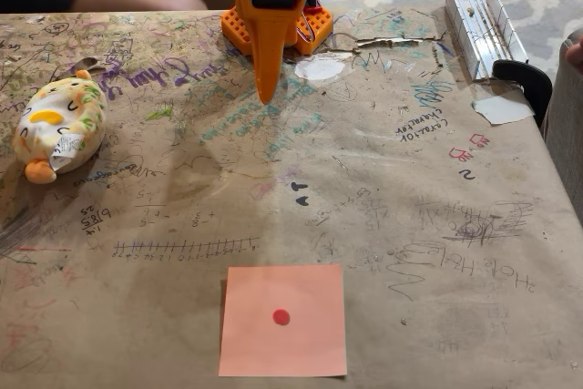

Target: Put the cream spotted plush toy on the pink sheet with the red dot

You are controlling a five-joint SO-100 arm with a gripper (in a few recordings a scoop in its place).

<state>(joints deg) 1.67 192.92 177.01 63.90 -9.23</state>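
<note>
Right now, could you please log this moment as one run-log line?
gripper: cannot tell, hanging near base | cream spotted plush toy: far left, untouched | pink sheet: front centre, bare

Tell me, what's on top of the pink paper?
Nothing sits on the pink sheet. You can see its red dot in the middle. The cream spotted plush toy lies far away, up on the left. What's underneath the sheet is hidden.

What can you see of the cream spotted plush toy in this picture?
The cream spotted plush toy is a rounded, soft-looking plush with green and orange spots, a yellow patch, small black face marks, orange feet and a white tag. It lies on its side at the table's left edge in the fixed view. Nothing but the table touches it.
</note>
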